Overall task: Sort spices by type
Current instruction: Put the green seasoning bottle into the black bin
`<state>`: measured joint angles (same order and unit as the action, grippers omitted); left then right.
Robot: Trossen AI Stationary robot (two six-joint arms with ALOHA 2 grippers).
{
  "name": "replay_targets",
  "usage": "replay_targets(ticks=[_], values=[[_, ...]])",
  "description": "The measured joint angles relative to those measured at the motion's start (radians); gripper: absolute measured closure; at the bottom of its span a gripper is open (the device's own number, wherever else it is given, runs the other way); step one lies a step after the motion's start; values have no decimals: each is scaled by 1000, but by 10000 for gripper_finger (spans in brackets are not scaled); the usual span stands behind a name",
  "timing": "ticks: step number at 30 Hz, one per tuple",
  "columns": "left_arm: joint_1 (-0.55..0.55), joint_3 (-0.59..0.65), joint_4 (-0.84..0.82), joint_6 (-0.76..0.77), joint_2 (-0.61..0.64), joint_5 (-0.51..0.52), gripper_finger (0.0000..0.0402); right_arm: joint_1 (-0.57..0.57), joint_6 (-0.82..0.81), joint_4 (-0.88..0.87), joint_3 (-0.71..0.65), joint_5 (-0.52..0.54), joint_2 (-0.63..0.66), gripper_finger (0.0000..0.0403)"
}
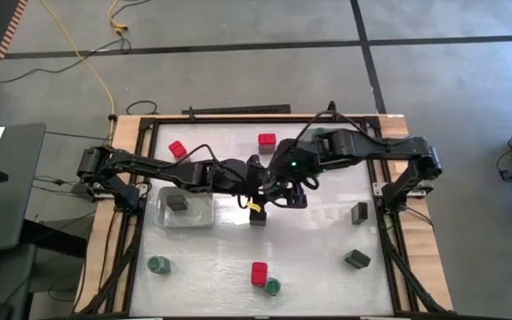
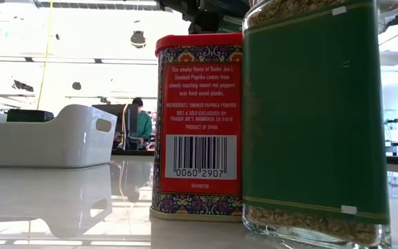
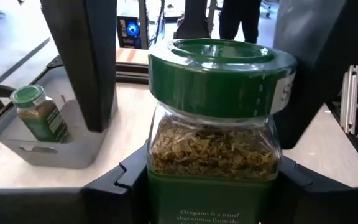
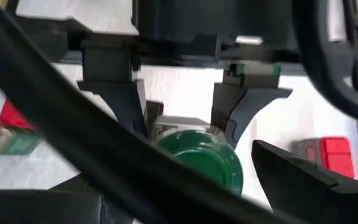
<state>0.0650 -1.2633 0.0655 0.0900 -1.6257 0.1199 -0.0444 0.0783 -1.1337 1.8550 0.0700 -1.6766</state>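
While both arms hide it at the high view's centre, we see the left gripper [image 3: 213, 186] pinching an oregano jar [image 3: 215, 124]; the right gripper's [image 1: 293, 197] fingers are open around it.

Overhead camera straight down, low one level at tabletop, both wrists close on one green-lidded jar [image 3: 219, 118] (shared).

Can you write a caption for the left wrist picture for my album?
Left gripper holds an oregano jar; another green-lidded jar sits in a grey tray.
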Motion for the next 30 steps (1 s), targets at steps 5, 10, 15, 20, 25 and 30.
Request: replay_targets(ticks=[5,10,15,20,25,30], values=[[0,0,-2,6,-1,-6,206,0,5,-22,6,0,-14,90],[0,-1,3,24,-1,0,206,0,5,-43,6,0,-11,119],[0,-1,12,28,-1,16,206,-1,-3,-47,6,-20,-22,169],[1,0,13,25,-4,18,205,0,-5,-49,6,-28,-26,183],[1,-1,16,34,-4,19,194,0,-4,-50,6,-26,-9,183],[1,-5,12,60,0,16,182,-1,4,-62,5,-19,16,183]])
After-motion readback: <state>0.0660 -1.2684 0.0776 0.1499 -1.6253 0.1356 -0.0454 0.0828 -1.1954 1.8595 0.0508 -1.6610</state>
